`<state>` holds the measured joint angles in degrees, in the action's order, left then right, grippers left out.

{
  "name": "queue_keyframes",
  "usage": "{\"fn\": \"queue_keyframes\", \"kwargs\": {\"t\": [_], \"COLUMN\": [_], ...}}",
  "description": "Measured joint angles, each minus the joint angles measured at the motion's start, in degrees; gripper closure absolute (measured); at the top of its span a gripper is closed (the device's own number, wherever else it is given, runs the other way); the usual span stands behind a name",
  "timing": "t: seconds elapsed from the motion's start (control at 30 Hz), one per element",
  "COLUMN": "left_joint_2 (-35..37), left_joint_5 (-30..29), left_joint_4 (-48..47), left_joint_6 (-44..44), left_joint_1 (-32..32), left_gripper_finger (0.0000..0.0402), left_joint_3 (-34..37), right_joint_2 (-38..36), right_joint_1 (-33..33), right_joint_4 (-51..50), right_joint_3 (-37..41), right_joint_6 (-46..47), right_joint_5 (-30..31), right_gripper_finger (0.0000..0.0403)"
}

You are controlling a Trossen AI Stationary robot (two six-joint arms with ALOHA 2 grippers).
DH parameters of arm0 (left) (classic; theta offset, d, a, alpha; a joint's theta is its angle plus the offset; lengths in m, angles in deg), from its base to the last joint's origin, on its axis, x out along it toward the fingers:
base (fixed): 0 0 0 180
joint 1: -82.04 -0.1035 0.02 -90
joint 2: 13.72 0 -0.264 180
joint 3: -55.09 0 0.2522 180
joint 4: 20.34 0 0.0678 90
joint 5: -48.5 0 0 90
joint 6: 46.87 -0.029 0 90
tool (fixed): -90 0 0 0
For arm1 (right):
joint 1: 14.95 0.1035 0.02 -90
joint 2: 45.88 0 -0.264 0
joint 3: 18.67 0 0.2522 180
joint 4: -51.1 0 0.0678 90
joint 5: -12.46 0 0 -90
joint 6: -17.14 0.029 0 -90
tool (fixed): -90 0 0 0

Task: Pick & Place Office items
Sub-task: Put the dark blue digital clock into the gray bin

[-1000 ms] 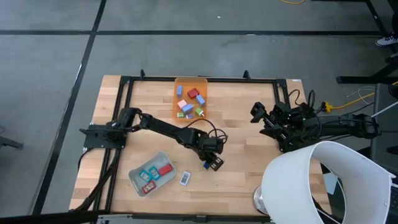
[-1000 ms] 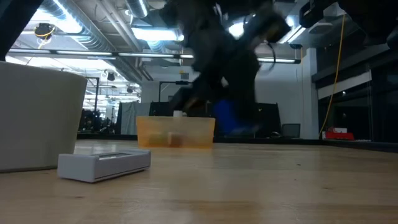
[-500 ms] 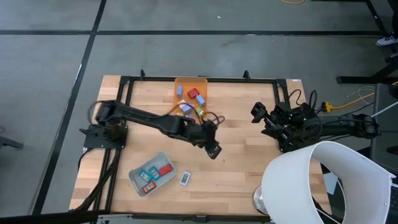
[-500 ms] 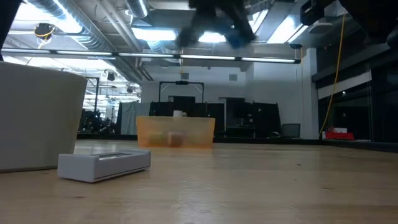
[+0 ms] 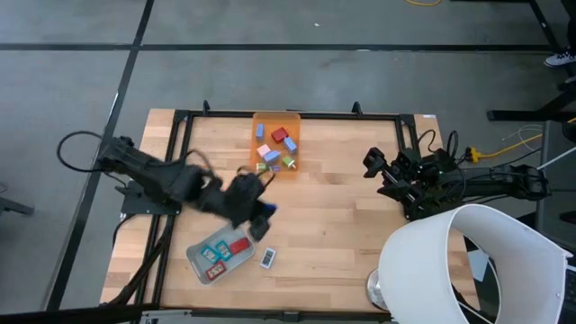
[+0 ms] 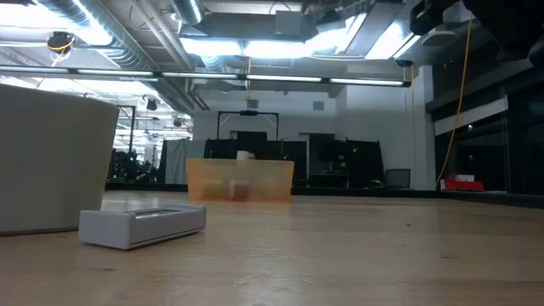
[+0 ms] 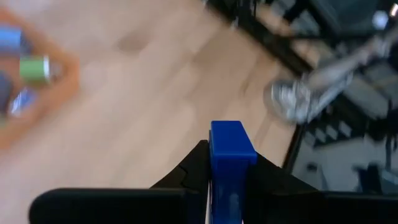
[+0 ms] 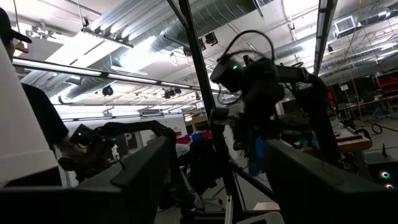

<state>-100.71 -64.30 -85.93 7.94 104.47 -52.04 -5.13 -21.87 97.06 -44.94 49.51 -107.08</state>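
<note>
While the left gripper [image 5: 261, 212] pinches 1 small blue plastic block [image 7: 231, 163], the shallow pale grey tray [image 5: 200, 251] lies just beside it; the right gripper [image 5: 376, 167], far off, waits spread wide.

I see an orange translucent bin [image 5: 275, 144] at the far edge of the wooden table [image 5: 351, 225], near the middle. A pale grey shallow tray [image 5: 199, 253] lies at the near left. A large white rounded object [image 5: 468, 265] fills the near right corner. A yellow cable [image 5: 513, 142] trails on the floor at right.
</note>
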Motion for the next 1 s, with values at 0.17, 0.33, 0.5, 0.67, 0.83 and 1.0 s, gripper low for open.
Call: {"fn": "queue_keyframes", "kwargs": {"t": [0.17, 0.33, 0.5, 0.67, 0.83, 1.0], "left_joint_2": [-0.31, -1.10, -1.05, -1.05, -1.02, -1.00], "left_joint_5": [-0.14, 0.42, 0.36, 2.52, 2.09, 3.00], "left_joint_4": [-9.76, -10.42, -1.87, 4.12, 5.58, 5.96], "left_joint_6": [10.14, 21.60, 32.24, 39.46, 43.41, 40.11], "left_joint_1": [8.69, 15.39, 20.53, 21.85, 20.85, 17.13], "left_gripper_finger": [0.0356, 0.0355, 0.0355, 0.0353, 0.0333, 0.0285], "left_joint_3": [0.55, 9.00, 20.91, 30.73, 36.30, 37.78], "right_joint_2": [0.00, 0.00, 0.00, 0.00, 0.00, 0.00], "right_joint_1": [-0.02, -0.02, -0.02, -0.02, 0.00, -0.02], "right_joint_4": [-0.20, -0.59, -0.66, -0.65, -0.65, -0.65], "right_joint_3": [0.00, 0.00, 0.00, 0.00, 0.00, 0.00], "right_joint_6": [-0.01, -0.24, -0.25, -0.28, -0.23, -0.17], "right_joint_5": [0.05, 0.19, 0.42, 1.95, 2.14, 2.14], "right_gripper_finger": [0.0142, 0.0142, 0.0142, 0.0142, 0.0142, 0.0142]}}
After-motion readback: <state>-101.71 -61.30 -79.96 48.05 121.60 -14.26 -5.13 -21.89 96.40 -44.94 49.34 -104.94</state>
